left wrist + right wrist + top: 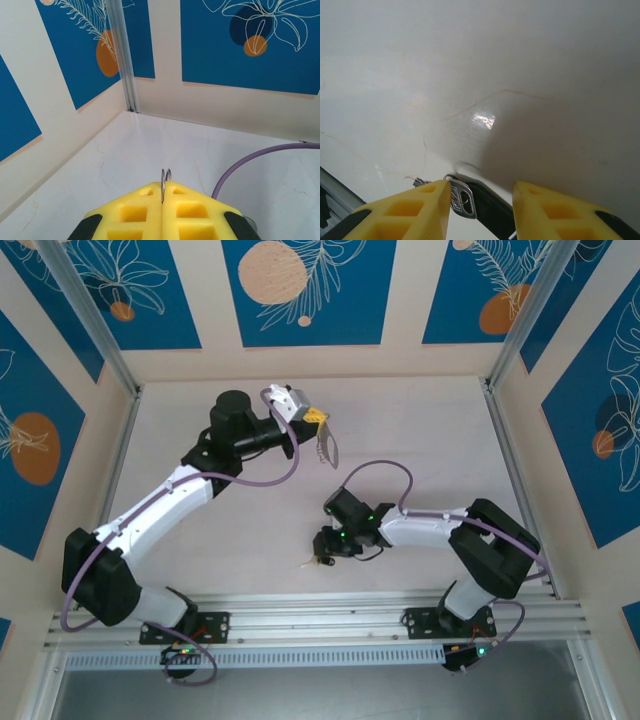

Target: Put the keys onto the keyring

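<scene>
Keyring (326, 444) hangs pinched in your left tool (162, 196) at twelve o'clock, lifted for threading; right tool (482, 192), spread, straddles the keys (462, 198).

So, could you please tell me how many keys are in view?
1. The key lies on the table, inside the open right gripper, close to the table's near edge. More keys could be hidden under that gripper.

Bare tabletop (420, 420) beyond both arms
</scene>
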Robot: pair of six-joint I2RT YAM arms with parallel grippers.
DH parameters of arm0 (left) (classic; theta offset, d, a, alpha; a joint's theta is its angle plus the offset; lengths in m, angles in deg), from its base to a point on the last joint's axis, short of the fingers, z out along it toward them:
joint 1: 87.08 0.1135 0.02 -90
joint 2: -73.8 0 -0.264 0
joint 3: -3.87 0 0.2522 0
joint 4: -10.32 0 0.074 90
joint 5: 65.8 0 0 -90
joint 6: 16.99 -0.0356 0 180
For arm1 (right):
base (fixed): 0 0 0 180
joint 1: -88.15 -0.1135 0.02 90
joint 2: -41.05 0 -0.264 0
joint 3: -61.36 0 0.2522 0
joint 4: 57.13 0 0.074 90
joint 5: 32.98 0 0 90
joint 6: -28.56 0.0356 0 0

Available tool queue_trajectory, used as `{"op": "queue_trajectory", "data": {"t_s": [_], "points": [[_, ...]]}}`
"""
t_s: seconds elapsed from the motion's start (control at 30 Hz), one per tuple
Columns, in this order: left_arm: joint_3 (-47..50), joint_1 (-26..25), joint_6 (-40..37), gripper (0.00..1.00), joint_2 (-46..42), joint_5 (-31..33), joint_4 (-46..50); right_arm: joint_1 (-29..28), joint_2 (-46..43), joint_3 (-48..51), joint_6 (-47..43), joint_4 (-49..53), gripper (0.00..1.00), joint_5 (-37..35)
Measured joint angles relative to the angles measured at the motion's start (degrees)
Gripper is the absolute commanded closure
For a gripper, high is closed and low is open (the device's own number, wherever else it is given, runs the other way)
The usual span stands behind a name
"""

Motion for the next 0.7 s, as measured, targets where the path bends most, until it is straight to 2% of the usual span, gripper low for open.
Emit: {"op": "queue_trajectory", "data": {"t_s": [0.33, 0.7], "points": [[0.13, 0.00, -0.24, 1.00, -0.26, -0.02, -0.07, -2.71, -2.34, -0.28, 0.31, 1.44, 0.62, -4.17], [0.22, 0.00, -0.35, 1.00, -0.26, -0.28, -0.17, -4.74, -1.92, -1.46, -3.61, 1.14, 0.64, -4.96]]}}
